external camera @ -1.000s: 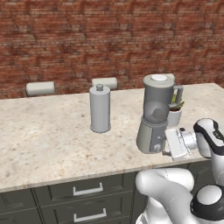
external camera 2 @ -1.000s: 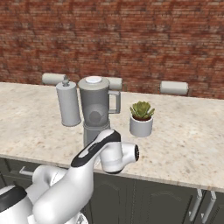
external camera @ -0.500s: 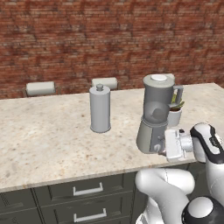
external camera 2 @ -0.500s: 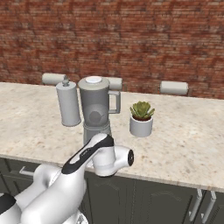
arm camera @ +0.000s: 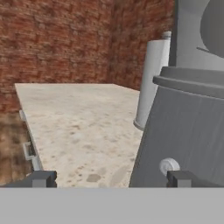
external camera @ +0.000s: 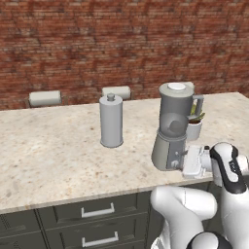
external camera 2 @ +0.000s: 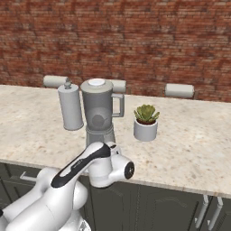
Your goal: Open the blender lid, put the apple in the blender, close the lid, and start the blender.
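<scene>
- We're at the last step, by the look of it: the blender lid (external camera: pixel 176 87) sits flat on the jar, so what's left is starting the machine.
- The blender (external camera: pixel 172 127) stands near the counter's (external camera: pixel 58 155) front edge, with the grey canister (external camera: pixel 111 120) to its left and a little potted plant (external camera 2: pixel 145 122) just behind on the right.
- The apple? A dark rounded shape shows through the translucent jar, but I can't say for sure that's the fruit.
- The arm is folded low, forearm level with the counter edge, hand pointing straight at the cone base.
- The gripper (arm camera: pixel 111 178) is spread wide, holding nothing; one fingertip sits just beside the small front knob (arm camera: pixel 169 166) (a pale round button on the grey cone), the other hangs over bare counter.
- Next move, I'd judge: shift sideways so the knob sits between the tips, ease forward, and press or close on it.
- Watch the alignment; right now the knob is off-centre.
</scene>
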Robot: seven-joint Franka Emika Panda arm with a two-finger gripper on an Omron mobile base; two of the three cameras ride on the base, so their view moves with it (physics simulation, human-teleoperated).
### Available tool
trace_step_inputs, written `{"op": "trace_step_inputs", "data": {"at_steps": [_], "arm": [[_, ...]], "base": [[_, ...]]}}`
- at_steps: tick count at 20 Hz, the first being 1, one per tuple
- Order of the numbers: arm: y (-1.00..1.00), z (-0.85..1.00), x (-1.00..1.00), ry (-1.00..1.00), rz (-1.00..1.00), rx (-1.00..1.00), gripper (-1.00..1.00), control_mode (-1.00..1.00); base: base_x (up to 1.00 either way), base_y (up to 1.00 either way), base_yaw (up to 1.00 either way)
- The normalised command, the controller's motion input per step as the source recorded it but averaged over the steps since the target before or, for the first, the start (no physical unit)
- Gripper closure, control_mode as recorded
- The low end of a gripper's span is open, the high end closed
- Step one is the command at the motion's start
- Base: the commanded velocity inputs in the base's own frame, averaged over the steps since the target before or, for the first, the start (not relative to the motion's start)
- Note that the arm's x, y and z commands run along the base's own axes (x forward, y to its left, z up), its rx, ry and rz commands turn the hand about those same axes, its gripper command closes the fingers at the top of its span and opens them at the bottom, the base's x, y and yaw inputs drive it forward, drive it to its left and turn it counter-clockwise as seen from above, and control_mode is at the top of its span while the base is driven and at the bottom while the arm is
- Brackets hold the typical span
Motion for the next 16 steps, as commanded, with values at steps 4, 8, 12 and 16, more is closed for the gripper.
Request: {"op": "trace_step_inputs", "data": {"at_steps": [4,8,12,16], "arm": [[0.09,0.00,0.24,0.00,-0.15,0.00,-1.00,-1.00],[0.23,-0.09,0.12,0.00,-0.05,0.00,-1.00,-1.00],[0.16,-0.24,-0.10,0.00,0.00,0.00,-1.00,-1.00],[0.05,-0.18,-0.27,0.00,0.00,0.01,-1.00,-1.00]], "base": [[0.00,0.00,0.00],[0.00,0.00,0.00],[0.00,0.00,0.00],[0.00,0.00,0.00]]}}
